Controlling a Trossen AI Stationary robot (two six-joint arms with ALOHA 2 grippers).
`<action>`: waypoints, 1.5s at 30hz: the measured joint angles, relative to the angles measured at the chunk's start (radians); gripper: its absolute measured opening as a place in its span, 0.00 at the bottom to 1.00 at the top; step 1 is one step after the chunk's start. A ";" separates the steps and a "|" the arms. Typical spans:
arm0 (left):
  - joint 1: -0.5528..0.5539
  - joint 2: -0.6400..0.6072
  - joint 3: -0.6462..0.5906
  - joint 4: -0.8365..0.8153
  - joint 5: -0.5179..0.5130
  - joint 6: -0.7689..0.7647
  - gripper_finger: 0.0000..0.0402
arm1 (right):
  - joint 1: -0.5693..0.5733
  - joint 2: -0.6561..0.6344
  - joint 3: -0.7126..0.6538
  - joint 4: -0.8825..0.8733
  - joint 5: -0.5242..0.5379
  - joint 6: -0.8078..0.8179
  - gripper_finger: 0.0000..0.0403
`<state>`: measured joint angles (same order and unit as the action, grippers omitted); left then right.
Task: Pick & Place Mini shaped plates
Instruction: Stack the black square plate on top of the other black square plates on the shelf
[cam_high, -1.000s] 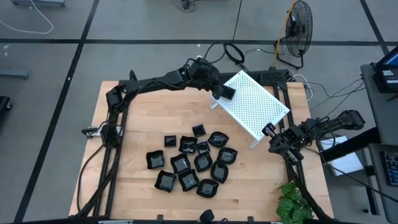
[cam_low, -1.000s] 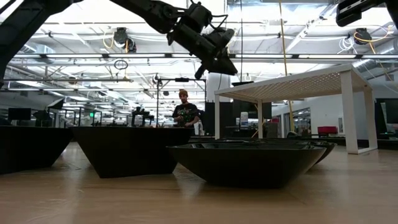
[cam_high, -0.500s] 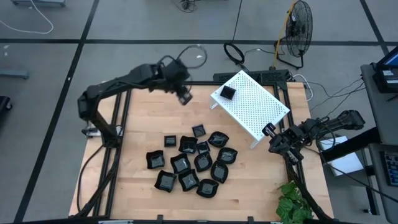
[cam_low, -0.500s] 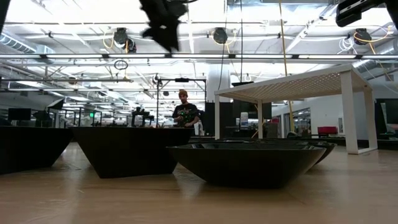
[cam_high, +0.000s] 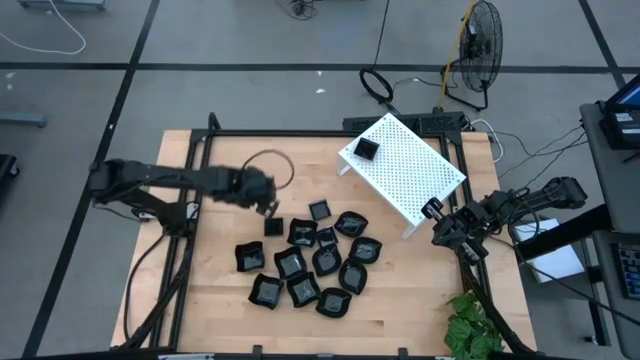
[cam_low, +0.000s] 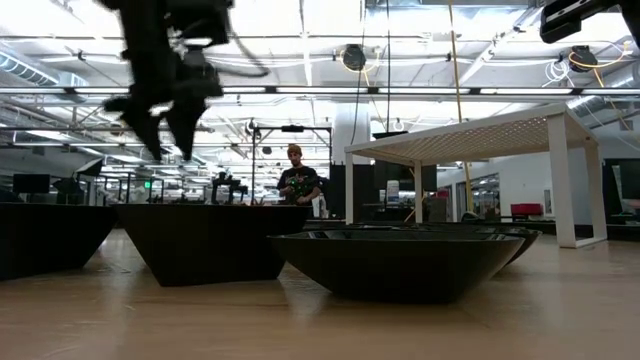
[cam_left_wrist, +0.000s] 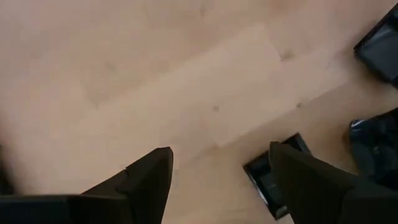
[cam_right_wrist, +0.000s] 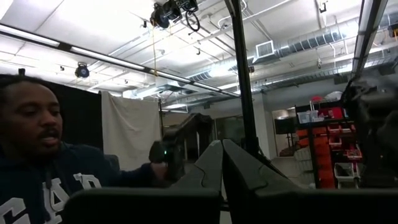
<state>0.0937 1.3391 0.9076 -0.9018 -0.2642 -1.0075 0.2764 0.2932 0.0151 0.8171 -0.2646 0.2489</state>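
Count from the high view: thirteen mini shaped plates (cam_high: 312, 260) lie in a loose cluster on the wooden table (cam_high: 400, 300), toward its front centre. One further small square plate (cam_high: 367, 149) sits on top of the white perforated rack (cam_high: 410, 170), near the rack's far-left corner. Fourteen black dishes in all, as far as the overhead shot resolves them.

Left arm (cam_high: 170, 180) stretched low across the left part of the table, wrist reaching toward the cluster. Left gripper (cam_high: 268, 207) hangs above bare wood just beside the outermost small square dish (cam_left_wrist: 273, 182); its fingers (cam_left_wrist: 146, 180) stand spread well apart with nothing between them.

Right arm folded at the table's right edge, beside the rack's near corner. Right gripper (cam_high: 436, 210) has its fingers (cam_right_wrist: 208, 165) pressed together, empty, pointing out into the room, where a person (cam_right_wrist: 37, 155) is seen.
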 joint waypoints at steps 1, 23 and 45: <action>-0.017 -0.005 -0.045 0.056 0.008 -0.039 0.67 | 0.000 0.000 0.000 0.000 0.000 0.000 0.00; -0.136 0.028 -0.291 0.384 0.107 -0.262 0.68 | 0.000 0.000 0.000 0.000 0.000 0.000 0.00; -0.132 0.096 -0.290 0.458 0.115 -0.264 0.39 | 0.000 0.000 0.000 0.000 0.000 0.000 0.00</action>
<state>-0.0387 1.4353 0.6175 -0.4442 -0.1492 -1.2716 0.2765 0.2929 0.0151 0.8169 -0.2648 0.2489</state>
